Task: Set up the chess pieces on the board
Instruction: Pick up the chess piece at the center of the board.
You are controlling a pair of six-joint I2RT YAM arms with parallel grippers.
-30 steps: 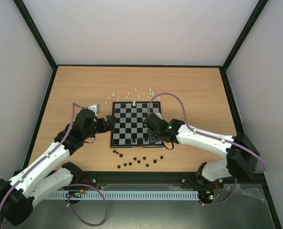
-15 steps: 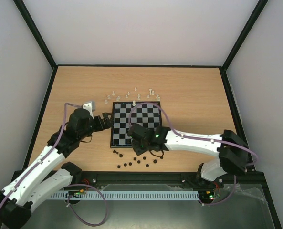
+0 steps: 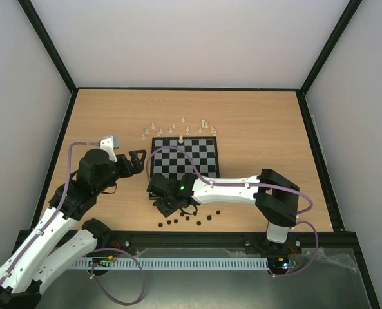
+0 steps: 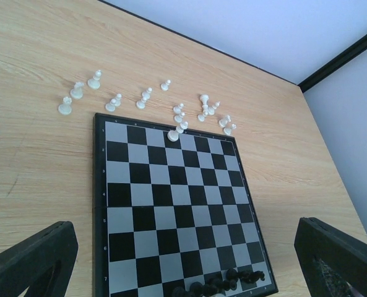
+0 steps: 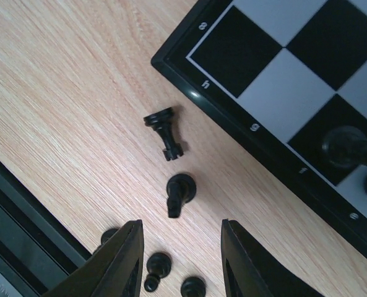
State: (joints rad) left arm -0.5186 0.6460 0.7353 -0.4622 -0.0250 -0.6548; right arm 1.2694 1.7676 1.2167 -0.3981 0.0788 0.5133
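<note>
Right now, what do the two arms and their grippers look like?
The left arm and right arm have white links, black joints and a looping purple cable each. The left gripper and right gripper are black and flat-fingered. A green light glows at the right wrist.

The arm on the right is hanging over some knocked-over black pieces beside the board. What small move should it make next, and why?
Probably lower the right end effector and close on the black piece lying on its side just ahead of it. The jaws stand apart and empty, and that piece lies on the table, off the board, roughly in line with the gap.
</note>
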